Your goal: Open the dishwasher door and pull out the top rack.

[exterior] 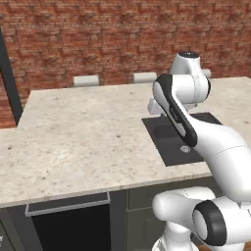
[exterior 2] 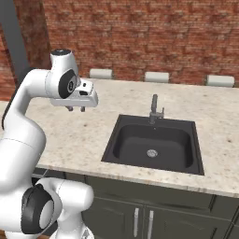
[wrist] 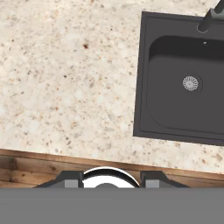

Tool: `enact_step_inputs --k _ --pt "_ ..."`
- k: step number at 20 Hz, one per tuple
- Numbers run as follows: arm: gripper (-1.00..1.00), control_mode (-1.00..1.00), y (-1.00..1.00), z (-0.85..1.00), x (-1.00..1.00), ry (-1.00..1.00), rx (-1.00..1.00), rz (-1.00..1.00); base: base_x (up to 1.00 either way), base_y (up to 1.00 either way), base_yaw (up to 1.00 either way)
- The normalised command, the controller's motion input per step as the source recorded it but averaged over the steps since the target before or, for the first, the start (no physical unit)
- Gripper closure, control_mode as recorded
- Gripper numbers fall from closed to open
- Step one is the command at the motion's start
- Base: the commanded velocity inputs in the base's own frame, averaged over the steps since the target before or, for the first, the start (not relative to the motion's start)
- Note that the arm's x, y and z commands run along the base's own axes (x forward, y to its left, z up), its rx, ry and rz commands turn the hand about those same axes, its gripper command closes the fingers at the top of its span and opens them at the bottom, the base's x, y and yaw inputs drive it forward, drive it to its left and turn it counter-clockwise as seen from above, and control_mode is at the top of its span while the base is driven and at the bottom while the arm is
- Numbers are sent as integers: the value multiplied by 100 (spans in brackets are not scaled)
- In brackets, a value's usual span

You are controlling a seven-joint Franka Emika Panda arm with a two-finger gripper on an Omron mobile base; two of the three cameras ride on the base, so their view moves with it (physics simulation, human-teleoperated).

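Observation:
The dishwasher door [exterior: 71,229] is a dark panel under the counter's front edge at the lower left, with its long silver bar handle [exterior: 67,203] along the top. I cannot tell whether it stands slightly ajar. The top rack is hidden. My gripper [exterior 2: 76,109] hangs open above the speckled countertop [exterior 2: 88,135], left of the sink, pointing down and holding nothing. In the hand view its two dark fingertips [wrist: 72,180] stand wide apart over the counter's front edge, with wood floor below it.
A black sink [exterior 2: 154,142] with a dark faucet [exterior 2: 155,108] is set into the counter to the gripper's right. Cabinet doors with short vertical handles [exterior 2: 142,223] sit below it. White chair backs [exterior 2: 101,73] and a brick wall stand beyond the counter.

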Motion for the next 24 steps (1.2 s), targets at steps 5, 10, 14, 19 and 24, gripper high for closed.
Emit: enact_step_inputs --k 5,10,14,19,24 --pt "-100 100 0 0 0 0 0 0 -3 1 5" --pt "-100 100 0 0 0 0 0 0 0 -7 28" --pt "-100 100 0 0 0 0 0 0 0 -26 43" --pt "-100 100 0 0 0 0 0 0 12 -25 42" --pt "-100 100 0 0 0 0 0 0 16 -28 31"
